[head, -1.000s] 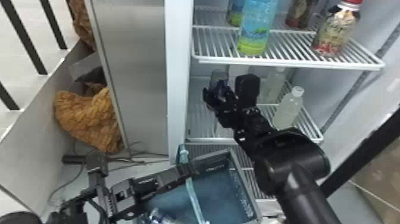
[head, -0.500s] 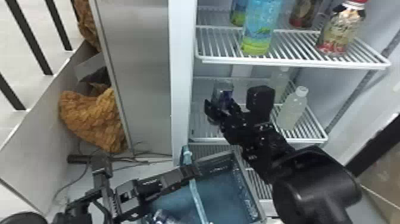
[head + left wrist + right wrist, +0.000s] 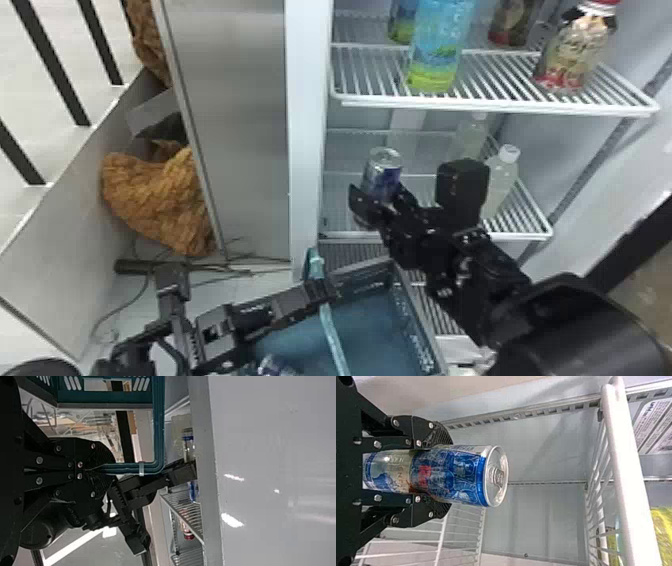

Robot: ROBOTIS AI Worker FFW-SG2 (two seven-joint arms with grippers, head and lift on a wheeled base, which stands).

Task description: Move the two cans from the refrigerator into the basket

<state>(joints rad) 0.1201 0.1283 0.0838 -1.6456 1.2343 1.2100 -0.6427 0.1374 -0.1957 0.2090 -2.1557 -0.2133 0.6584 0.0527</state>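
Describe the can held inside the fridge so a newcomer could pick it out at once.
Start at the open white refrigerator and look below its upper white wire shelf. There the black two-fingered right pincer grips a blue-and-silver metal can. Unlike the pale, white-capped bottles to its right, it has a bare silver lid with a pull tab.

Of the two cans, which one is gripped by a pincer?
The can up at the refrigerator's lower shelf: the right pincer has it clamped. The other can is down in the basket, with no pincer on it.
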